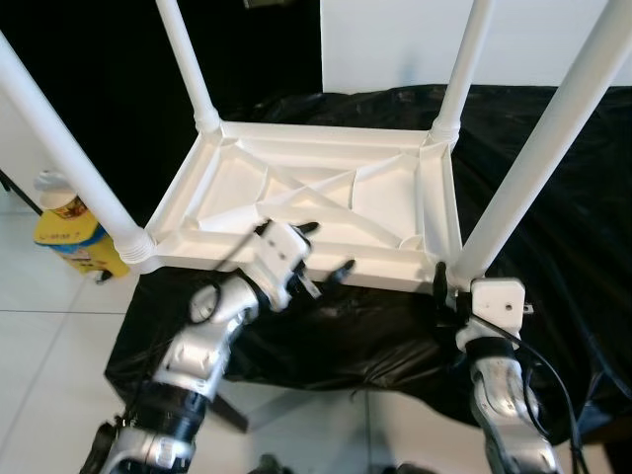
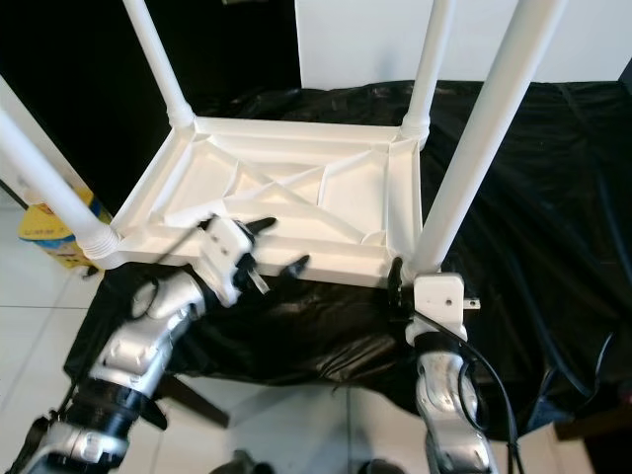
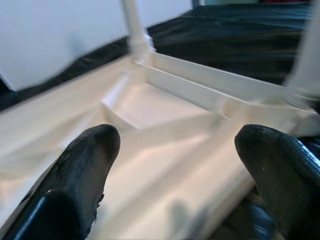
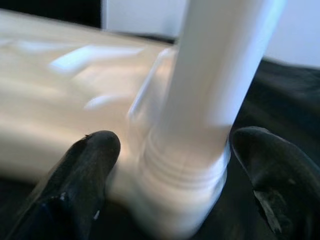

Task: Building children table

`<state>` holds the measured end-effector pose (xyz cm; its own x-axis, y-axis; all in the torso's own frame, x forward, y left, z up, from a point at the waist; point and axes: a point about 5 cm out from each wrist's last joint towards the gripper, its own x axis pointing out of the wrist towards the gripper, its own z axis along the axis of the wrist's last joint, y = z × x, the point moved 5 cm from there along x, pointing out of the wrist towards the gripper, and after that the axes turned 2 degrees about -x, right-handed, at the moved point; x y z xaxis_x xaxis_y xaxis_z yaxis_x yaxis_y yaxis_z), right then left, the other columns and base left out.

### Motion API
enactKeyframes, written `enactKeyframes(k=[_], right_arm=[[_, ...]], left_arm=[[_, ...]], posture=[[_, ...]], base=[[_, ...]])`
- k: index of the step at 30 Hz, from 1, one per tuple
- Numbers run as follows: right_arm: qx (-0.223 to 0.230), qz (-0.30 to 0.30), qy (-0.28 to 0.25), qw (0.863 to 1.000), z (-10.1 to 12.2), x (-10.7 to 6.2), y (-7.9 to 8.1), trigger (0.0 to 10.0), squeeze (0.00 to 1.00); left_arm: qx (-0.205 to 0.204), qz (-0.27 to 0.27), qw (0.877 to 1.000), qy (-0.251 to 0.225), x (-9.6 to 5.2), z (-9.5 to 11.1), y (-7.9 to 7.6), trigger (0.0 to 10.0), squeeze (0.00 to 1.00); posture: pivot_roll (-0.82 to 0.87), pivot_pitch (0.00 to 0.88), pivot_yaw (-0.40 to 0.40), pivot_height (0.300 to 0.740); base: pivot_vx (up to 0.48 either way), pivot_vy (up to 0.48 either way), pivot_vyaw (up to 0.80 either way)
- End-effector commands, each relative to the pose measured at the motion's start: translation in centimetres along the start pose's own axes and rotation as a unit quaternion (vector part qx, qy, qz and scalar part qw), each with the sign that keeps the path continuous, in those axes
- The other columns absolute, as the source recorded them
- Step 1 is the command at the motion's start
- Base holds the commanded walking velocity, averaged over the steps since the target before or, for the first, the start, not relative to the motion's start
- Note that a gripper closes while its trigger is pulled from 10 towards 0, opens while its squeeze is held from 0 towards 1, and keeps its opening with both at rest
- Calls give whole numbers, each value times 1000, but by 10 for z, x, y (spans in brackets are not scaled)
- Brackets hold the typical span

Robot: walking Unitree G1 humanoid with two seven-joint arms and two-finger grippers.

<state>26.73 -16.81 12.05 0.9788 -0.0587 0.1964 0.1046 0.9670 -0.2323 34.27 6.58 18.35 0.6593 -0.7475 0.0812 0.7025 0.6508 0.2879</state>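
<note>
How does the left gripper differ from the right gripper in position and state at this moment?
The left gripper is at the near edge of the upturned white table top, jaws open with nothing between them; the right gripper is at the near right leg, jaws open on either side of its base. The left gripper is tilted sideways over the edge, while the right gripper points level at the corner. Both are open and hold nothing.

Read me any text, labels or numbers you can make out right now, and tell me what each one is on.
Nothing can be read.
Yellow package on the floor at the robot's left: it carries a printed blue and red label, too small and blurred to read.
White table top, upside down, and its legs: no markings seen.
Left gripper and right gripper: no lettering seen.
</note>
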Motion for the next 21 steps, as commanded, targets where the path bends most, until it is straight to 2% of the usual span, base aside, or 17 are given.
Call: enactKeyframes(k=[1,4,5,6,8,11,13,15,16,17,18,19,21], right_arm=[[12,33,-11,999,9,-8,8,10000,0],[15,48,-10,999,10,-13,11,10000,0],[24,81,-4,996,10,-22,17,10000,0],[24,81,-4,996,10,-22,17,10000,0],[45,134,5,990,10,-30,28,10000,0],[54,154,8,987,11,-31,33,10000,0],[60,165,4,985,12,-28,38,10000,0],[69,182,-15,981,19,-14,47,10000,0],[69,182,-15,981,19,-14,47,10000,0],[71,187,-25,980,23,-5,51,10000,0],[71,187,-25,980,23,-5,51,10000,0],[74,190,-33,978,27,4,55,10000,0],[76,193,-37,978,29,9,57,10000,0]], left_arm=[[-13,-16,1000,11,-3,-5,1,10000,0],[-13,-16,1000,10,-5,-4,3,10000,0],[-11,-11,1000,14,-9,-4,10,10000,0],[-11,-11,1000,14,-9,-4,10,10000,0],[-4,0,1000,23,-16,-6,21,10000,0],[-1,6,1000,28,-19,-7,25,10000,0],[4,11,999,33,-22,-8,29,10000,0],[14,24,999,40,-29,-8,39,10000,0],[14,24,999,40,-29,-8,39,10000,0],[19,32,998,43,-34,-7,44,10000,0],[19,32,998,43,-34,-7,44,10000,0],[20,39,998,45,-38,-6,49,10000,0],[21,42,998,46,-41,-5,51,10000,0]], posture=[[-29,130,99,740],[-29,130,99,740],[-35,161,109,740],[-35,161,109,740],[-30,179,108,740],[-27,182,107,740],[-15,193,105,740],[14,208,100,740],[14,208,100,740],[30,214,98,740],[30,214,98,740],[38,216,97,740],[38,216,97,740]], base=[[0,0,0],[0,0,0],[0,0,0],[0,0,0],[0,0,0],[0,0,0],[0,0,0],[0,0,0],[0,0,0],[0,0,0],[0,0,0],[0,0,0],[0,0,0]])
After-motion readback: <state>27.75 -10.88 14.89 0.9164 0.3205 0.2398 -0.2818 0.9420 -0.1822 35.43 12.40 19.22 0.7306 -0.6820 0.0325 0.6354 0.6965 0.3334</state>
